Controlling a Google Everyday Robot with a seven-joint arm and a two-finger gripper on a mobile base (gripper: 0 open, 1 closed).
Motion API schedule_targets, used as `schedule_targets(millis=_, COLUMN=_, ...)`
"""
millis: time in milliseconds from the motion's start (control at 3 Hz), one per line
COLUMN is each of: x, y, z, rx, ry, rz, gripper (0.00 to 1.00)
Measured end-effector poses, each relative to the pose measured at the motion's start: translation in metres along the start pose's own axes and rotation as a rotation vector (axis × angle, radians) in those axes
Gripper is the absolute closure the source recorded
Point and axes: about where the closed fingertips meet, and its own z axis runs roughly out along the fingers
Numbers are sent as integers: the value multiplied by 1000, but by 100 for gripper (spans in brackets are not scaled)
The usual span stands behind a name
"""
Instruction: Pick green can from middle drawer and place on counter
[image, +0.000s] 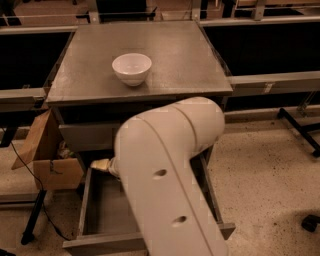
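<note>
The middle drawer (102, 207) stands pulled open below the counter (185, 55), its grey floor bare where it shows. The green can is hidden or out of view. My gripper (98, 165) reaches into the back left corner of the drawer; only its pale tip shows past my big white arm (165, 185), which covers most of the drawer. A white bowl (131, 68) sits on the counter left of centre.
A shallower drawer front (87, 135) is shut above the open drawer. An open cardboard box (47, 157) stands on the floor at the left, beside a black stand leg (32, 225). Dark shelving runs behind, speckled floor at the right.
</note>
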Motion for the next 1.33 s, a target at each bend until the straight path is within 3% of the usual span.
schedule_targets(millis=333, x=-10, y=-28, z=-4, rx=98, ry=-37, rz=55, gripper=0)
schedule_targets(millis=667, x=-18, y=-44, z=-3, rx=154, ry=-53, rz=80, gripper=0)
schedule_targets(millis=1000, x=-25, y=-48, z=2, rx=163, ry=-51, rz=78, gripper=0)
schedule_targets(millis=1333, x=-32, y=-50, z=1, rx=131, ry=-64, rz=39, gripper=0)
